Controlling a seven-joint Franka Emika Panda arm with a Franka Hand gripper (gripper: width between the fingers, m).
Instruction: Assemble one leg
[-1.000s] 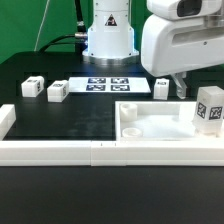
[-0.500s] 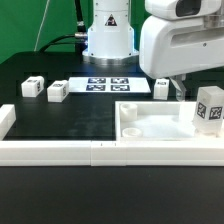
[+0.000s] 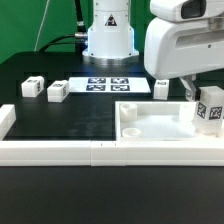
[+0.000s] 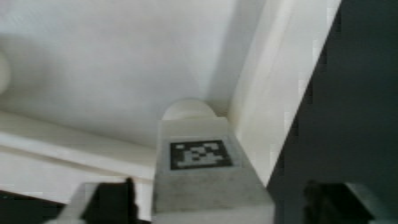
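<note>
- Exterior view: the leg [image 3: 210,108] stands upright, tag toward the camera, on the big white panel [image 3: 150,122], at the panel's end toward the exterior view's right. The arm [image 3: 185,45] hangs directly over it, and one finger shows below its housing here.
- Same view: three more tagged blocks [image 3: 57,92] sit on the black worktop [image 3: 70,120] around the marker board [image 3: 105,84], well apart from the leg.
- Wrist view: the leg fills the middle with its tag in plain sight, close against a raised edge of the panel. The pincer [image 4: 217,205] straddles it. A gap shows between each dark finger [image 4: 107,203] and the block, so I read the pincer as released, gripping nothing yet.
- Risks as I judge them: if one finger touches first, it could shove or twist the block. If the arm comes down off-centre, a fingertip could catch the panel's raised edge. A skewed grip would leave the leg tilted, and it could jam when seated.
</note>
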